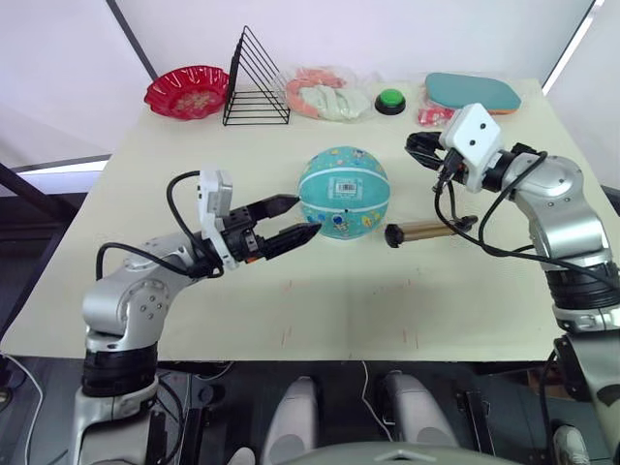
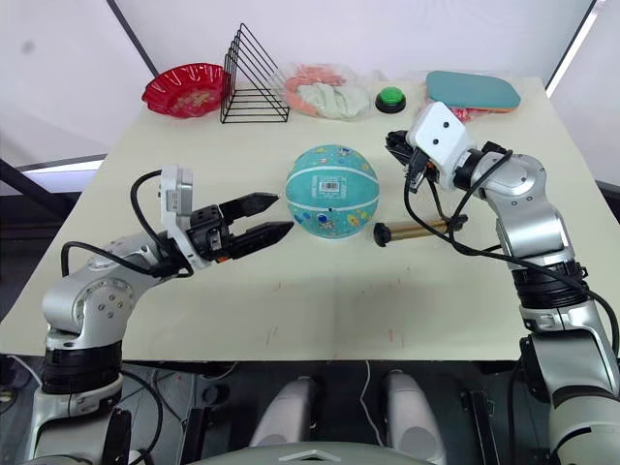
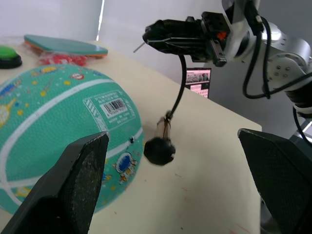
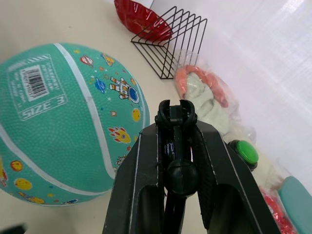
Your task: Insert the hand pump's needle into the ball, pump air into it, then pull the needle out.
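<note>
Your right gripper (image 3: 163,38) had clenched the needle (image 3: 139,47) beside the ball (image 1: 343,192), nothing inserted; left gripper (image 1: 294,219) released.

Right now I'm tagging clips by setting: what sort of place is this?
Probably a robot test or data-collection setup, not a home: a plain table ringed by white backdrop sheets, holding unrelated props such as a ball, a wire rack and a green button.

Both arms are showing shiny silver shells with black joints. Loose black cables are looping beside each wrist. A white box is sitting behind each pair of pointed black fingers (image 1: 291,237).
</note>
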